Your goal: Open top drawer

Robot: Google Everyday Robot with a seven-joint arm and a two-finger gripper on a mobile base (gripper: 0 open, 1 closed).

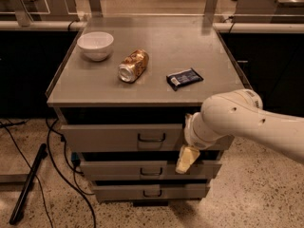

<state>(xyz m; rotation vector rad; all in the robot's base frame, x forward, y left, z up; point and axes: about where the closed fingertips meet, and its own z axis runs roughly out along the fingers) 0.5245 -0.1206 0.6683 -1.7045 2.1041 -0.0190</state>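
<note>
Black pole [29, 184] lies on the speckled floor [266, 198] at the far left; beside it stands the grey metal cabinet [156, 37], and on its top, from left to right, sit a white bowl [95, 45], a gold can [133, 66] lying on its side, and a dark packet [184, 78]; none of these bears on the task. Under that top, the top drawer [104, 137] spans the cabinet's width, its front the tallest of three, its long axis running left to right across the view; it looks shut or very nearly so; its small dark loop handle [151, 137] sits at the centre of the front. The gripper [186, 159] hangs to the right of that handle and a little lower, in front of the seam between the top drawer and the middle drawer [114, 171]; so the handle lies up and to the left of it, near but apart. Whether the gripper is open or closed cannot be told from this view; no object shows in it. The white arm [251, 122] comes in from the right edge, its thick forearm slanting up and left to a rounded wrist in front of the drawer's right end, where it bends so that the gripper points down; the next move likely calls for a shift left and a small rise to meet the handle, before any pull outward toward the camera.
</note>
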